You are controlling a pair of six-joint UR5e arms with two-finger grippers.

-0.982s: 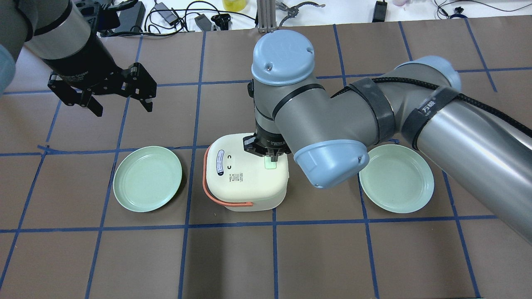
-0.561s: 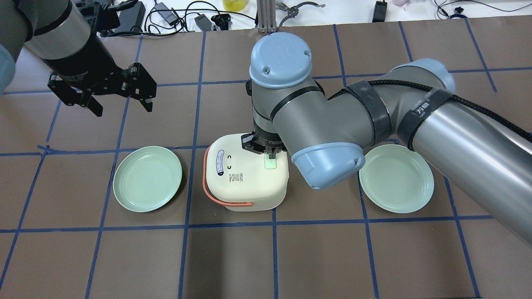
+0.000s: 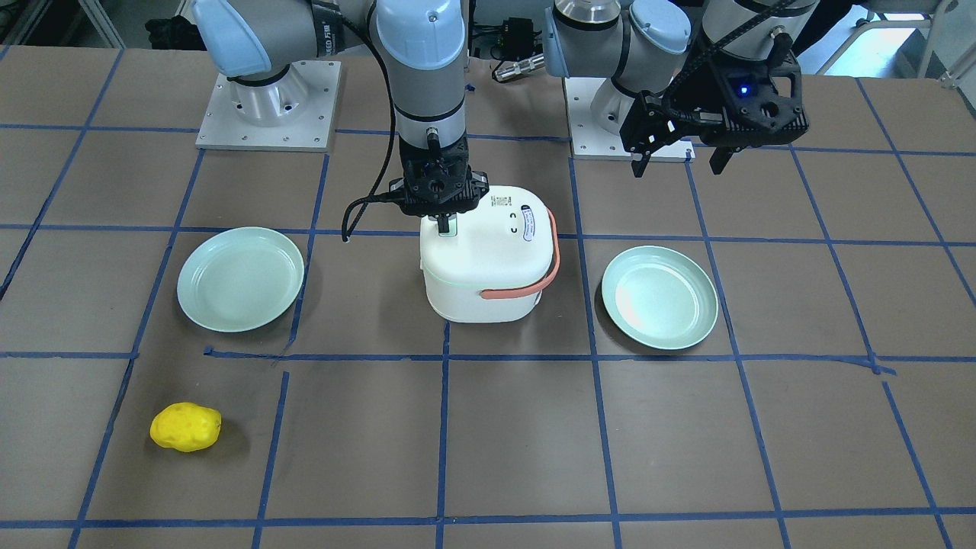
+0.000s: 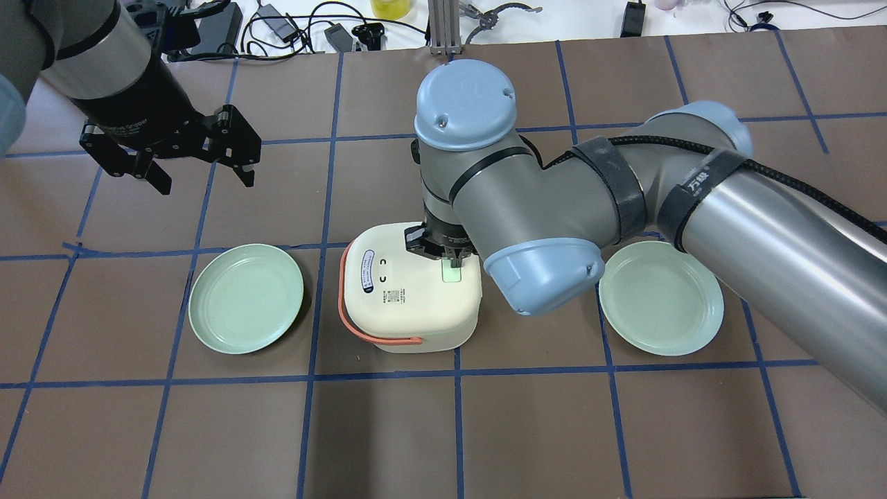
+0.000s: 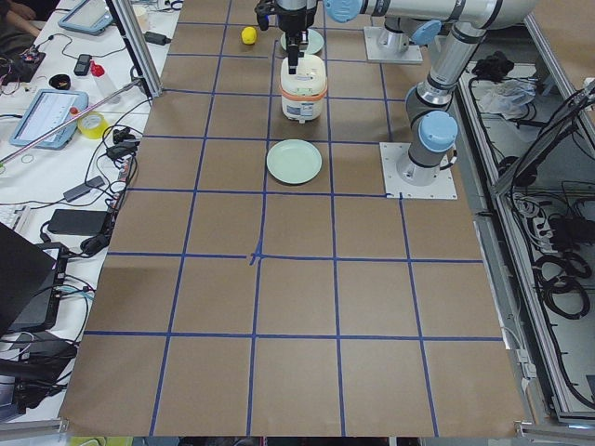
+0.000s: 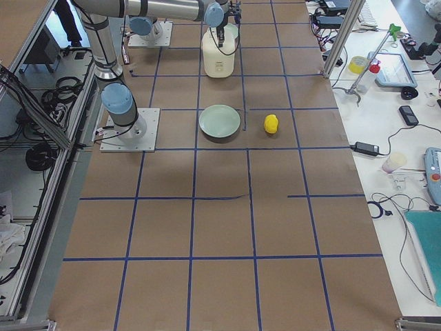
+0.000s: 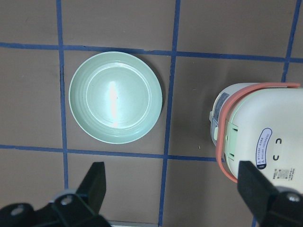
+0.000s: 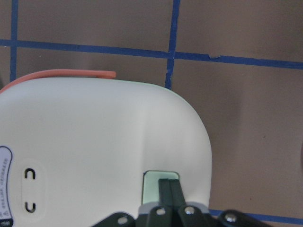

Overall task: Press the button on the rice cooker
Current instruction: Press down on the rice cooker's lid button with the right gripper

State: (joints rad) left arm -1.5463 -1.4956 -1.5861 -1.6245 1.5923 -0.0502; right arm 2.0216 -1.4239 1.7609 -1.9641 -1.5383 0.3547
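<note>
A white rice cooker [image 4: 409, 305] with an orange handle stands mid-table; it also shows in the front view [image 3: 488, 259]. Its pale green button [image 4: 451, 274] sits on the lid's right side. My right gripper [image 4: 454, 262] is shut and points straight down, with its tips on the far part of the button. The right wrist view shows the closed fingertips [image 8: 169, 187] over the button [image 8: 152, 182]. The front view shows the same [image 3: 443, 223]. My left gripper [image 4: 206, 177] is open and empty, raised well to the cooker's left and beyond it. It sees the cooker [image 7: 255, 142] from above.
Two pale green plates flank the cooker, one to the left [image 4: 246, 298] and one to the right [image 4: 660, 298]. A yellow lumpy object [image 3: 185, 427] lies near the operators' edge. Cables and tools lie beyond the far table edge [image 4: 291, 28].
The right arm's wrist and elbow have shifted slightly; its shut fingertips stay at the green button. The left arm has not moved.
</note>
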